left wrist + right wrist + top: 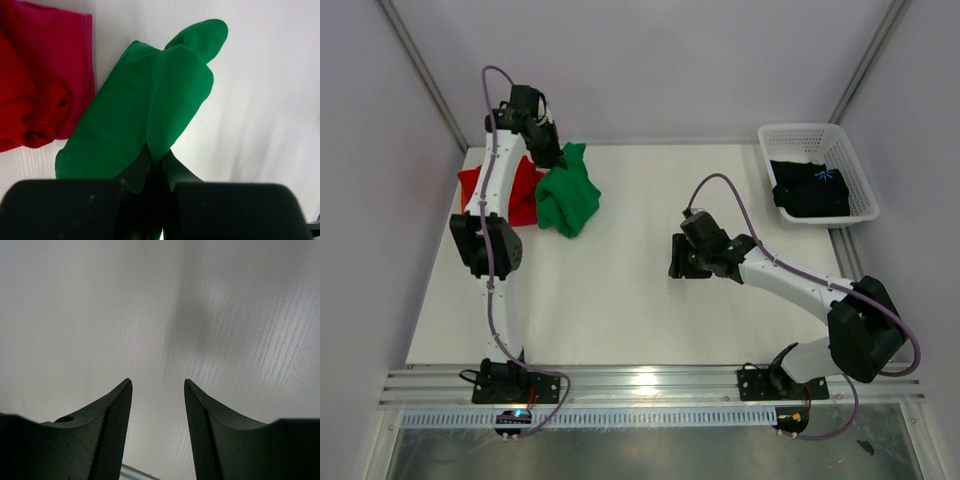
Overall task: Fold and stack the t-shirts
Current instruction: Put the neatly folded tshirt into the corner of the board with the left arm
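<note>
The green t-shirt lay bunched at the far left of the table, against the red t-shirt — judged soft, light, limp, best taken at a hem or fold. The left gripper pinched one fold; the right gripper stood open, empty

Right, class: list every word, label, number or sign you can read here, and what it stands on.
None can be read.
The blue print on the black t-shirt in the white basket is too small to make out.
</note>
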Controlling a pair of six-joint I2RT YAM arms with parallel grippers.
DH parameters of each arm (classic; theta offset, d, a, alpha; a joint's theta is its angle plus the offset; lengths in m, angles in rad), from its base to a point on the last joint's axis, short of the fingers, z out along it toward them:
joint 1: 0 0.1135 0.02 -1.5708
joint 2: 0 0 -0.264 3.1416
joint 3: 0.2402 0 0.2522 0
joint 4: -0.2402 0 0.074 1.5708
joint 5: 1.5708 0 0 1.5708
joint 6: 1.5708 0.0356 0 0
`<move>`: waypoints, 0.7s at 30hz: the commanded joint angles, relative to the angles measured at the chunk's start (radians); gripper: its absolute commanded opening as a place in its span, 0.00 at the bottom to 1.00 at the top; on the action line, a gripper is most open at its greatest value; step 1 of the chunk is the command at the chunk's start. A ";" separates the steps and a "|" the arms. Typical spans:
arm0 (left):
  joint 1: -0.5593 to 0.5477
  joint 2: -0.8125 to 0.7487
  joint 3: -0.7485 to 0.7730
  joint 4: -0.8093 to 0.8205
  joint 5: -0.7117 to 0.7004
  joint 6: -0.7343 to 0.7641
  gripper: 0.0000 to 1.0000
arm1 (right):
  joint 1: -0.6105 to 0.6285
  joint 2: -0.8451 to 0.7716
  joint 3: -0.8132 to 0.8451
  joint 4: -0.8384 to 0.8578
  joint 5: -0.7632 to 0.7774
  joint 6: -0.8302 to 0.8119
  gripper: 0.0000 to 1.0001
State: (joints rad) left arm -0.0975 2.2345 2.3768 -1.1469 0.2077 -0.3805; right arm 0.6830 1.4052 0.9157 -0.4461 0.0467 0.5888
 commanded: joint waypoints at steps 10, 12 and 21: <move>0.165 -0.079 0.102 0.142 0.013 -0.041 0.00 | -0.003 0.041 0.009 0.063 -0.031 0.013 0.51; 0.195 -0.070 0.096 0.162 0.019 -0.070 0.00 | -0.002 0.043 0.008 0.057 -0.031 0.014 0.51; 0.418 -0.020 0.068 0.294 0.176 -0.185 0.00 | -0.002 0.054 0.009 0.047 -0.073 0.040 0.51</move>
State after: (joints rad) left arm 0.2707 2.2082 2.4378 -0.9714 0.2993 -0.5076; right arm 0.6830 1.4483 0.9157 -0.4198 0.0036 0.6022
